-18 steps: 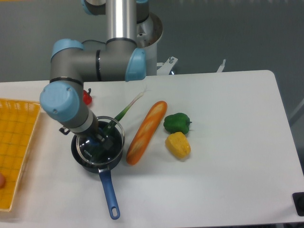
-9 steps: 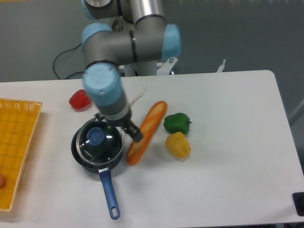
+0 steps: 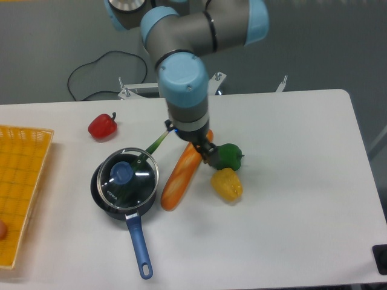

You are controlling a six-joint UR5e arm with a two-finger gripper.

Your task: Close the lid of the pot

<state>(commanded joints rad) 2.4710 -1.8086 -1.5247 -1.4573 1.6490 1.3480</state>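
Note:
The small black pot (image 3: 104, 200) with a long blue handle (image 3: 139, 248) sits at the front left of the white table. The glass pot lid (image 3: 129, 178) with a metal rim and blue knob (image 3: 122, 172) lies on top of the pot, covering it. My gripper (image 3: 205, 151) is to the right of the pot, above the bread loaf and next to the green pepper. It holds nothing. Its fingers show below the wrist and are fully open.
An orange bread loaf (image 3: 179, 179) lies just right of the pot. A green pepper (image 3: 228, 156) and a yellow pepper (image 3: 227, 185) lie further right. A red pepper (image 3: 102, 125) is at the back left. A green onion (image 3: 155, 145) points at the pot. A yellow basket (image 3: 18, 181) stands at the left edge.
My gripper let go of the lid knob, left the lid resting on the pot and moved right, away from the pot, over the bread loaf.

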